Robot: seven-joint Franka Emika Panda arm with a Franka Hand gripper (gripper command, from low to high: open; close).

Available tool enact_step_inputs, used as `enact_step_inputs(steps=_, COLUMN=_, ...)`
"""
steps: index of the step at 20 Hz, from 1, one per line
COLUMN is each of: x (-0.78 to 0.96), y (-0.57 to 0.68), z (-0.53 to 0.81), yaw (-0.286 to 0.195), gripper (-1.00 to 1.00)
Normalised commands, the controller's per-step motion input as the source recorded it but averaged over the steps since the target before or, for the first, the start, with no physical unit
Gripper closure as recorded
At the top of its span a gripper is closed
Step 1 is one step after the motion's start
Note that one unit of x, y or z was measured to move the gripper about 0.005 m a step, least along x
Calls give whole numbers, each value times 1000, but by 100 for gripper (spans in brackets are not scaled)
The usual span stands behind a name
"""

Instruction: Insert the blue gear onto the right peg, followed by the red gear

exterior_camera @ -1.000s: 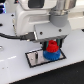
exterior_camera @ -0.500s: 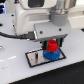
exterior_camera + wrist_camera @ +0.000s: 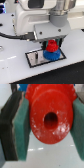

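The blue gear lies on the black-edged silvery plate, toward the exterior view's right; the right peg is hidden under it. The red gear is just above the blue gear, between my fingers. My gripper is straight above the plate, its jaws closed around the red gear. In the wrist view the red gear fills the middle, its hub hole dark, with a green-padded finger pressed against each side. One thin grey peg stands bare on the plate, toward the exterior view's left.
The plate rests on a white table. A black cable runs from the exterior view's left to my wrist. The arm's white body fills the space above the plate.
The gripper with the red gear has moved very little; it stays over the blue gear on the plate.
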Motion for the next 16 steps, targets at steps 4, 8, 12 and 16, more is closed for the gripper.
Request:
enact_step_inputs(steps=4, x=186, y=22, z=-33, yaw=0, gripper=100)
enact_step_inputs(steps=8, x=209, y=46, z=157, yaw=0, gripper=100)
enact_step_inputs(steps=12, x=263, y=94, z=227, yaw=0, gripper=100)
enact_step_inputs(steps=16, x=156, y=22, z=51, yaw=0, gripper=100)
